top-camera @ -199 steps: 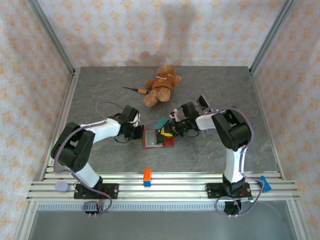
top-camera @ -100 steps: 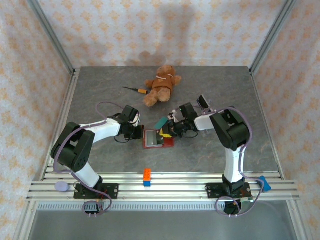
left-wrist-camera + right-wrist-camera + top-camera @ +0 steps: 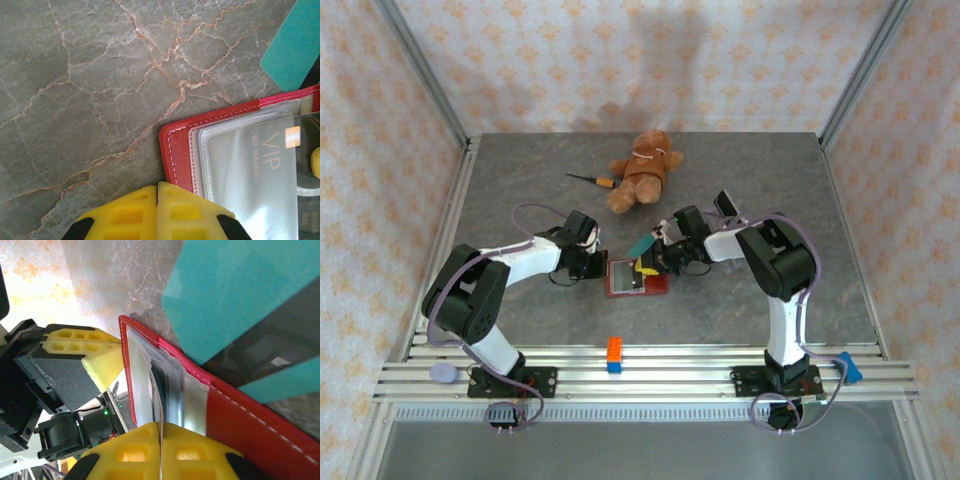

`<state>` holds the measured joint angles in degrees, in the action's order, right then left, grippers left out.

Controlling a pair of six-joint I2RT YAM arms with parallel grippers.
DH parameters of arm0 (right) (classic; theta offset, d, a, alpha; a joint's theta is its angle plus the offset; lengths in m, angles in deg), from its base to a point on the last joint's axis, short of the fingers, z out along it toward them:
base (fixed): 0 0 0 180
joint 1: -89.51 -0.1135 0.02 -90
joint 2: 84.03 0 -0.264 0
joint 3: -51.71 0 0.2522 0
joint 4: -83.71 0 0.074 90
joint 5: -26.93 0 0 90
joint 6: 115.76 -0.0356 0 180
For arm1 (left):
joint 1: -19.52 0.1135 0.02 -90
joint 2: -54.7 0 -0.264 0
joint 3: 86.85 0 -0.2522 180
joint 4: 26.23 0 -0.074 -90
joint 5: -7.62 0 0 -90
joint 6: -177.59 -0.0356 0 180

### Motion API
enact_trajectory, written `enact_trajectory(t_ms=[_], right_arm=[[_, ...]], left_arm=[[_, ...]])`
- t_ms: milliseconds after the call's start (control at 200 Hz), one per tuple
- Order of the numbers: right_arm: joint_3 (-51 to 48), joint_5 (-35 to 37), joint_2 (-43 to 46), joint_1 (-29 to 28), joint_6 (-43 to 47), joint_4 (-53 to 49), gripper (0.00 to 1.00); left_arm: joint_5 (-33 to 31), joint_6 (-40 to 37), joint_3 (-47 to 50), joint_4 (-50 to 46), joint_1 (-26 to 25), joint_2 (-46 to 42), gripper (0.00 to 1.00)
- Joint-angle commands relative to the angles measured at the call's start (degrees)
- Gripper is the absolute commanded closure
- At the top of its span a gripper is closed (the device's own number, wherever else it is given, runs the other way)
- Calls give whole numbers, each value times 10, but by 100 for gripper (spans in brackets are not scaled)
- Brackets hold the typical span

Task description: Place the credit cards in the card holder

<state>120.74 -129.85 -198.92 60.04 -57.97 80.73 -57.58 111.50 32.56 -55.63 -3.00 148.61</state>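
Note:
The dark red card holder lies open on the table between both arms. In the left wrist view its red edge frames a clear pocket over a silvery VIP card. My left gripper is shut with nothing between its fingers, its tips resting on the holder's left edge. My right gripper is shut on a thin sheet seen edge-on inside the holder; whether it is a card or a clear pocket leaf I cannot tell. A teal credit card lies against the holder's far edge.
A brown teddy bear and a screwdriver lie at the back. An orange-and-blue block sits near the front rail. A clear stand with a dark card is behind the right arm.
My right gripper has shifted slightly left, further over the open holder. The left arm and the holder have stayed put.

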Motion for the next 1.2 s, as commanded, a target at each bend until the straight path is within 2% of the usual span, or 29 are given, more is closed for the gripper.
enact_trajectory(t_ms=[0, 120, 376, 586, 756, 821, 921, 1117, 1197], right_arm=[[5, 38, -11, -15, -18, 21, 93], [-15, 63, -5, -22, -44, 60, 94], [-41, 98, 12, -41, -71, 104, 85], [-21, 138, 51, -41, 12, -27, 76], [-8, 168, 73, -41, 60, -109, 74], [-9, 179, 80, -41, 68, -122, 73], [-14, 184, 85, -41, 73, -129, 67], [-20, 204, 105, -41, 83, -151, 66], [-30, 205, 124, -41, 82, -148, 62]], left_arm=[[-22, -4, 8, 8, 0, 2, 100], [-21, 0, 14, 13, 0, -1, 100], [-20, 2, 19, 18, 0, -4, 100], [-25, -2, 17, 13, 0, -2, 100], [-25, -3, 16, 12, 0, -1, 100], [-25, -3, 15, 12, 0, 0, 100], [-24, -3, 13, 11, 0, 1, 100], [-22, -4, 15, 12, 0, 2, 100], [-17, -5, 16, 13, 0, 2, 100]])
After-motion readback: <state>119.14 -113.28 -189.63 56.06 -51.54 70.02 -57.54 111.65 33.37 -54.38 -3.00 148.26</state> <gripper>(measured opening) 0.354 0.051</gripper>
